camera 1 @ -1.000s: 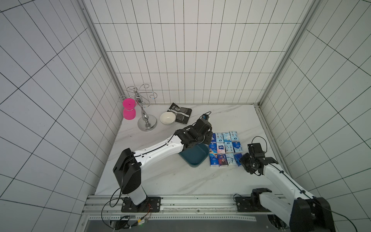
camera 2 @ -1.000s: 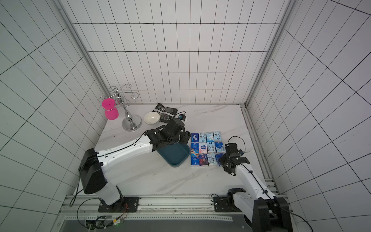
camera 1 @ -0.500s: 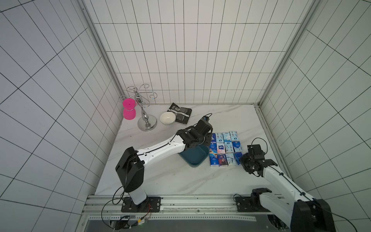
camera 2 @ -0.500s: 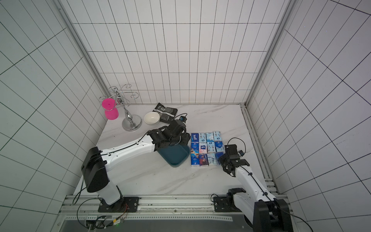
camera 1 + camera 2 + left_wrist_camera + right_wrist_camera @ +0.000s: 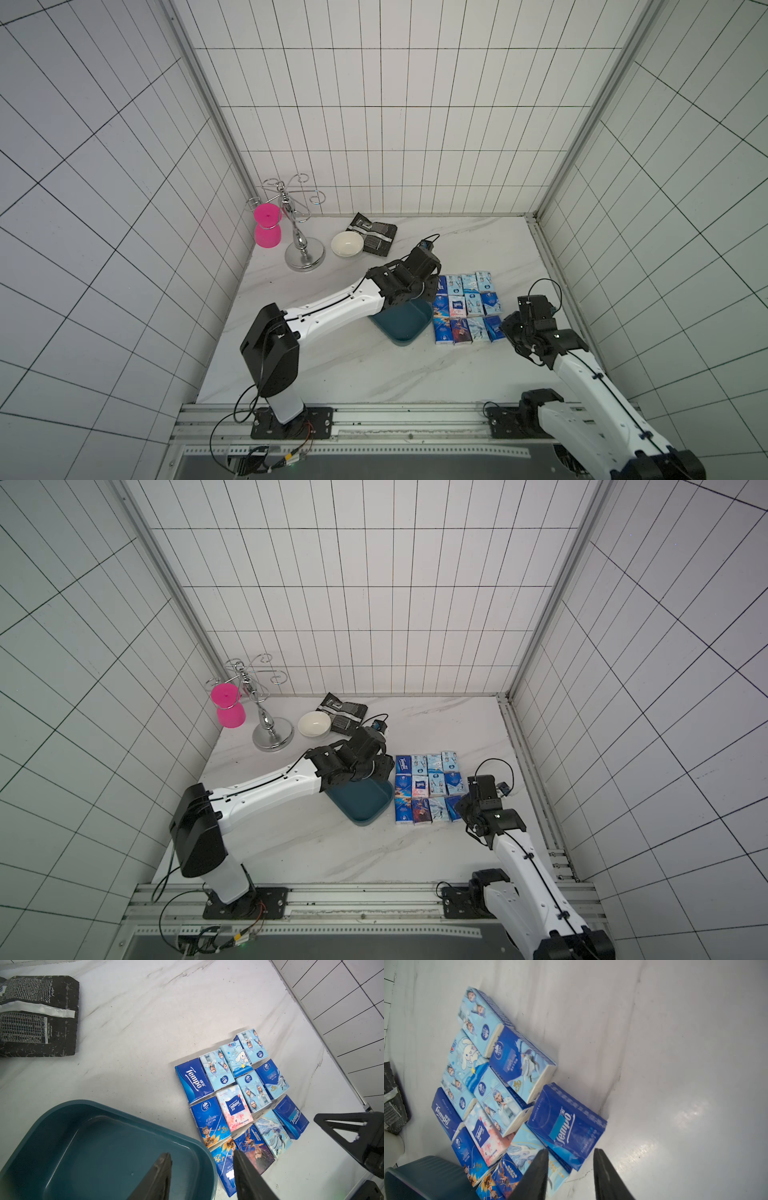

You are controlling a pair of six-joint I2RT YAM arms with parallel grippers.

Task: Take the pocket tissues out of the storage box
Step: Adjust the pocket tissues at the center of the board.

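Observation:
The pocket tissues (image 5: 465, 307) (image 5: 430, 787) lie as several blue, light blue and white packets in a tight grid on the marble table, just right of the dark teal storage box (image 5: 401, 326) (image 5: 361, 804). The box's inside shows bare in the left wrist view (image 5: 99, 1147). My left gripper (image 5: 201, 1153) (image 5: 428, 293) is open, both fingers well above the box's rim and the packets. My right gripper (image 5: 571, 1150) (image 5: 509, 328) is open at the grid's near right corner. A dark blue packet (image 5: 566, 1124) lies tilted there, its corner between the fingertips.
At the back left stand a white bowl (image 5: 346, 244), a black-and-silver pouch (image 5: 374, 237), and a chrome stand (image 5: 303, 253) with a pink cup (image 5: 267, 226). The tiled right wall and its metal rail (image 5: 552, 274) run close behind the packets.
The right gripper's jaws have spread slightly at the dark blue packet's corner. The left arm has hardly moved.

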